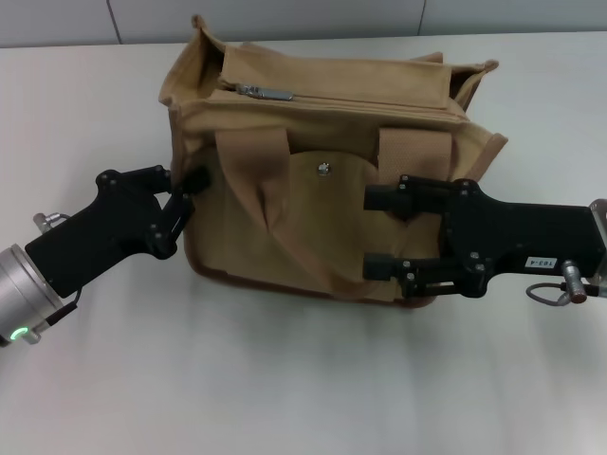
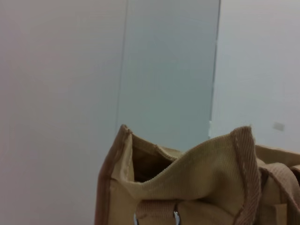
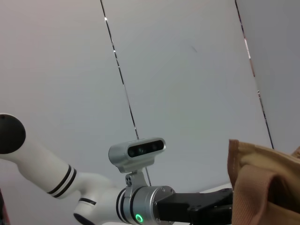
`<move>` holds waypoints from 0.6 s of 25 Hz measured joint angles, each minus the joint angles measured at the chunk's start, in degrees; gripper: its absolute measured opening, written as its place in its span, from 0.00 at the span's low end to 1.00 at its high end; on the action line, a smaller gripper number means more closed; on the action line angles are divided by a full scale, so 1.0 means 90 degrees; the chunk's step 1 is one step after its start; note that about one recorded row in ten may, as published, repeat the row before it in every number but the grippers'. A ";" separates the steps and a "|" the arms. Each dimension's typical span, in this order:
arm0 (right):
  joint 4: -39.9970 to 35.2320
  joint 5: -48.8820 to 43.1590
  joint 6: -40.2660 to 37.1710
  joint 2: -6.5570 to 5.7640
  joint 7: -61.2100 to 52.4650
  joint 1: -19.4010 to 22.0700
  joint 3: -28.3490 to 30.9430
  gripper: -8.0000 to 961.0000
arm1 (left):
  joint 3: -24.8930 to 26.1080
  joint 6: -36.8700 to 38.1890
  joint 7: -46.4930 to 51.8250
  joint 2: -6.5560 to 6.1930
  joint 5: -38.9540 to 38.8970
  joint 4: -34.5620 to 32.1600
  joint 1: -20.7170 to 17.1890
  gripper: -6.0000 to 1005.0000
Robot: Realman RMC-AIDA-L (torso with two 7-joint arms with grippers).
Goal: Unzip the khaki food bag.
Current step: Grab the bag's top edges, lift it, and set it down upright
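Note:
The khaki food bag (image 1: 322, 161) stands upright in the middle of the white table, its front pocket flap with a metal snap (image 1: 325, 169) facing me. The top zipper looks closed, with its silver pull (image 1: 266, 92) at the bag's left end. My left gripper (image 1: 193, 182) is at the bag's left side, its fingers closed against the side edge. My right gripper (image 1: 381, 233) is open in front of the bag's right front face, one finger (image 1: 389, 199) high and the other low. The bag's end shows close in the left wrist view (image 2: 201, 178).
The white table (image 1: 303, 379) extends around the bag on all sides. The bag's two strap handles (image 1: 266, 204) hang down over its front. The right wrist view shows the left arm (image 3: 140, 206) with its green light and a corner of the bag (image 3: 262, 183).

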State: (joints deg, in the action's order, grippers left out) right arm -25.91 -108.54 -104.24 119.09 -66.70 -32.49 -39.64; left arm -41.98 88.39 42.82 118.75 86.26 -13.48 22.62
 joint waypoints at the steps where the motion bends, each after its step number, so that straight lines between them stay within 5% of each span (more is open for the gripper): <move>1: 0.0006 0.0000 0.0029 0.0000 0.0000 -0.0002 0.0000 0.87 | 0.0000 0.0000 0.0000 0.0000 0.0000 0.0000 0.0000 0.20; 6: 0.0075 0.0129 0.0163 0.0002 0.0000 -0.0005 0.0008 0.87 | 0.0002 -0.0048 -0.0835 -0.0014 -0.0983 0.0344 -0.0079 0.08; 15: 0.0616 0.1887 0.0839 0.0010 0.0095 0.0243 0.0023 0.87 | -0.0175 0.1321 -0.0911 -0.0040 -0.1738 -0.0669 0.0018 0.06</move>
State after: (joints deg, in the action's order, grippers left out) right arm -20.36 -91.55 -96.69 119.18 -65.85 -30.30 -39.44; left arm -43.56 100.29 34.62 118.38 70.61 -19.50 22.78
